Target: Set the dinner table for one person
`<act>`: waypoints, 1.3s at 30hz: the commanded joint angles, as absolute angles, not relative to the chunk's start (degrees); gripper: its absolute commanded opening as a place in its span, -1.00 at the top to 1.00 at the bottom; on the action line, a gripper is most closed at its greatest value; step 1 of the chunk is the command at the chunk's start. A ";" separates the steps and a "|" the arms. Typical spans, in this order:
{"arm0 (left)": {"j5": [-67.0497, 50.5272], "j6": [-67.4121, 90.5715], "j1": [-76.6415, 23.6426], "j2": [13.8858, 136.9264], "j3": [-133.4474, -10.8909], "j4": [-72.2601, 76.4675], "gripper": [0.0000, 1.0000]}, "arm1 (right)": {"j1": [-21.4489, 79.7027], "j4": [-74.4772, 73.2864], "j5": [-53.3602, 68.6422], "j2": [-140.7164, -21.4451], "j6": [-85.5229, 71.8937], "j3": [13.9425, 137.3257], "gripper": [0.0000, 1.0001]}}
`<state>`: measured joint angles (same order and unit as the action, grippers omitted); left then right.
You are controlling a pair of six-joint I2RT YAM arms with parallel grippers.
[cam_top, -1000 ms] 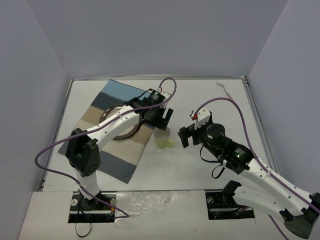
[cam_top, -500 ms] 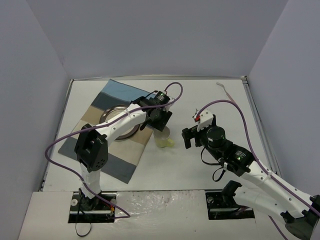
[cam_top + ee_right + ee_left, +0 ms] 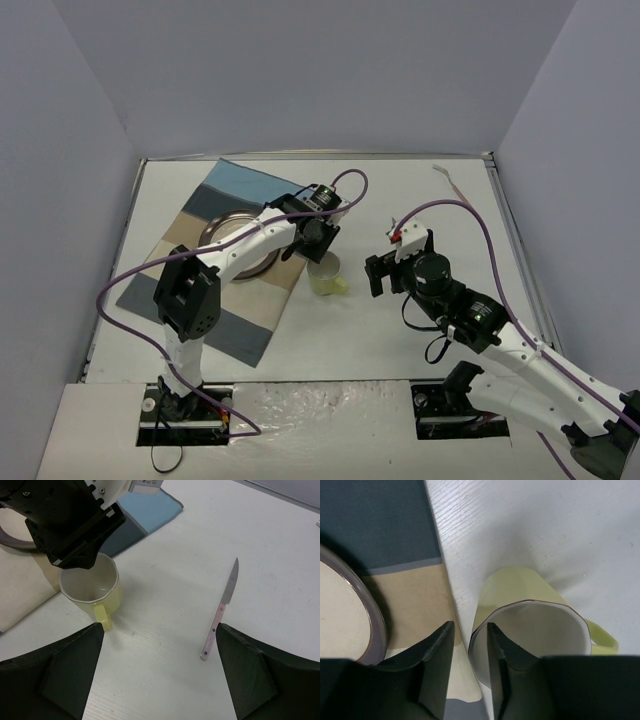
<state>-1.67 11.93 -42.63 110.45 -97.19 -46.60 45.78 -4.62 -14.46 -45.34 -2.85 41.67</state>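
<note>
The white counter (image 3: 420, 330) fills the floor of the scene, with grey walls on its left, far and right sides, and it carries everything here. A striped mat (image 3: 245, 185) lies on its left half with a plate (image 3: 222, 228) on top.

A yellow mug (image 3: 329, 277) stands upright on the bare counter just right of the mat's right edge, its handle pointing near-right. The left hand (image 3: 471, 626) is down at the mug's left rim with its fingers set narrow. One finger (image 3: 502, 655) is inside the mug and the other is outside, with the wall between them. A thin gap shows beside the outer finger, so the wall does not look pinched.

The right hand (image 3: 160, 680) hovers right of the mug, fingers spread wide and holding nothing. A knife (image 3: 222, 611) lies flat on the counter by the right hand, well apart from the mug.
</note>
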 commanded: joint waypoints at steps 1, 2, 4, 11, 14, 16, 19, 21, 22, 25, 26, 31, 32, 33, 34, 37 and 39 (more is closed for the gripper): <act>-1.37 11.10 -42.42 109.27 -100.80 -47.05 0.61 | 45.64 -1.85 -16.93 -44.77 -3.04 41.75 -0.82; -1.46 11.22 -42.36 109.32 -101.11 -47.16 0.80 | 45.70 -1.83 -17.07 -44.63 -3.16 41.73 -0.82; -1.32 11.63 -42.36 109.25 -102.23 -47.61 1.00 | 45.70 -1.82 -17.20 -44.50 -3.22 41.66 -0.82; 0.10 14.80 -40.29 105.50 -109.43 -52.70 1.00 | 45.70 -1.84 -19.18 -41.28 -3.61 41.94 -0.82; 2.18 16.90 -36.36 104.37 -115.46 -55.88 1.00 | 45.70 -1.76 -20.04 -39.34 -3.92 42.40 -0.82; 2.11 19.33 -32.33 104.42 -118.29 -57.47 1.00 | 45.70 -1.84 -20.03 -38.24 -4.13 42.89 -0.81; 1.20 22.06 -23.99 104.97 -120.88 -57.27 1.00 | 45.70 -1.79 -18.95 -38.44 -4.66 43.21 -0.81; 0.58 24.30 -20.27 105.50 -123.38 -56.13 1.00 | 45.70 -1.83 -18.34 -39.43 -5.03 43.33 -0.81; 0.47 25.07 -18.32 105.90 -124.27 -55.39 1.00 | 45.70 -1.80 -17.94 -39.95 -5.10 43.33 -0.81; 0.30 27.01 -13.18 108.04 -127.64 -53.44 1.00 | 45.70 -1.65 -17.06 -41.44 -5.18 43.38 -0.81; 0.27 27.59 -11.60 108.93 -128.90 -52.83 1.00 | 45.70 -1.59 -16.83 -41.93 -5.19 43.41 -0.82; 0.49 28.56 -6.34 114.47 -136.36 -49.91 1.00 | 45.62 -1.31 -15.39 -45.07 -5.36 44.49 -0.82; 0.52 28.49 -5.55 115.30 -137.49 -49.61 1.00 | 45.62 -1.24 -14.68 -45.71 -5.44 44.87 -0.82; 0.53 28.36 -4.75 116.75 -139.22 -49.04 1.00 | 45.56 -1.11 -14.12 -46.43 -5.80 44.97 -0.82; 0.28 28.22 -4.16 118.31 -140.77 -48.54 1.00 | 45.49 -0.89 -13.77 -47.12 -6.06 44.96 -0.82; -1.48 27.42 -2.64 122.17 -143.87 -46.85 1.00 | 45.44 -0.53 -12.83 -48.69 -6.94 44.74 -0.82; -2.49 26.27 -1.69 124.52 -146.03 -46.05 1.00 | 45.38 -0.53 -12.30 -49.37 -7.83 44.74 -0.82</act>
<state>0.58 26.20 -3.38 123.98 -139.98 -53.32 45.74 -4.88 -13.95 -47.82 -5.89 42.11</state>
